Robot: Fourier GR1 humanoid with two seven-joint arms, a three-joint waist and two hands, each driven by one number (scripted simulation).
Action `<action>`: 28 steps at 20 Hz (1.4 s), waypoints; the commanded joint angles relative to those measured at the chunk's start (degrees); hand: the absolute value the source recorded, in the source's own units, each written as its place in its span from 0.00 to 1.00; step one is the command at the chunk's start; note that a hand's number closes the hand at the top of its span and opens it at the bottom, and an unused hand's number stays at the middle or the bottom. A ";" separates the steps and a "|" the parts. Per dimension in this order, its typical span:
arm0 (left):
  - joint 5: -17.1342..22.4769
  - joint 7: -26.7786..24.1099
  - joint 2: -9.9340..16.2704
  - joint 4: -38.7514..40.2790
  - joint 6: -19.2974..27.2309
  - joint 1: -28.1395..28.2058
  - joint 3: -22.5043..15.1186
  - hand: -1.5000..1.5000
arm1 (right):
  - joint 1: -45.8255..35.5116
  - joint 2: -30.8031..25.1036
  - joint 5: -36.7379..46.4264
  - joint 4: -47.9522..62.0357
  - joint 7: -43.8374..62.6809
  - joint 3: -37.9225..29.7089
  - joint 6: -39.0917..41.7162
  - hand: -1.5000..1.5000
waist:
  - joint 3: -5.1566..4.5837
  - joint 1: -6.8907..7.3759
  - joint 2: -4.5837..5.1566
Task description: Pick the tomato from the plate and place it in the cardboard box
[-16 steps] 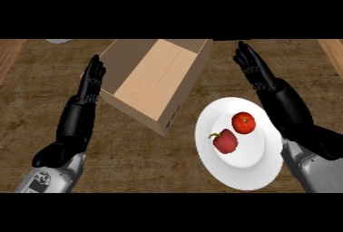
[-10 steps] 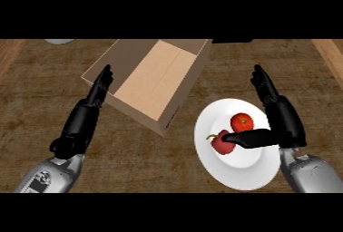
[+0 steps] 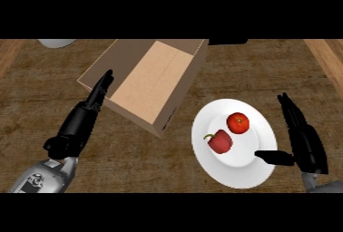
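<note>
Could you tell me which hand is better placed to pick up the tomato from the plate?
The right hand: it is open at the plate's right edge, thumb over the rim, near the tomato. The left hand is beside the cardboard box, across from the plate.

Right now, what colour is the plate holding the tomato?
White. The plate shows best in the head view, the only one.

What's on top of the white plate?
On the plate lie a round tomato and a red pepper. The right hand's thumb reaches over the rim, hiding a bit of plate.
</note>
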 commanded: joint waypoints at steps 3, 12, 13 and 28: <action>3.13 3.47 0.46 3.35 -4.09 1.46 -0.34 0.50 | 5.46 -4.20 19.17 -10.47 15.44 6.00 -1.88 0.00 | -0.50 -0.18 -0.16; 1.47 2.23 -1.17 5.23 -5.29 0.75 -1.47 0.50 | 1.38 -2.51 16.77 -33.05 43.07 10.88 27.07 0.00 | -0.40 1.75 0.39; 1.97 2.21 -1.63 3.44 -5.13 2.07 -1.39 0.50 | 2.49 -3.55 15.18 -34.81 44.55 9.90 28.99 0.00 | -0.28 2.10 0.29; -0.86 4.67 -4.57 6.62 -8.16 -3.25 1.46 0.50 | -10.38 9.84 13.87 -22.38 52.87 6.57 37.17 0.00 | -0.06 3.00 0.69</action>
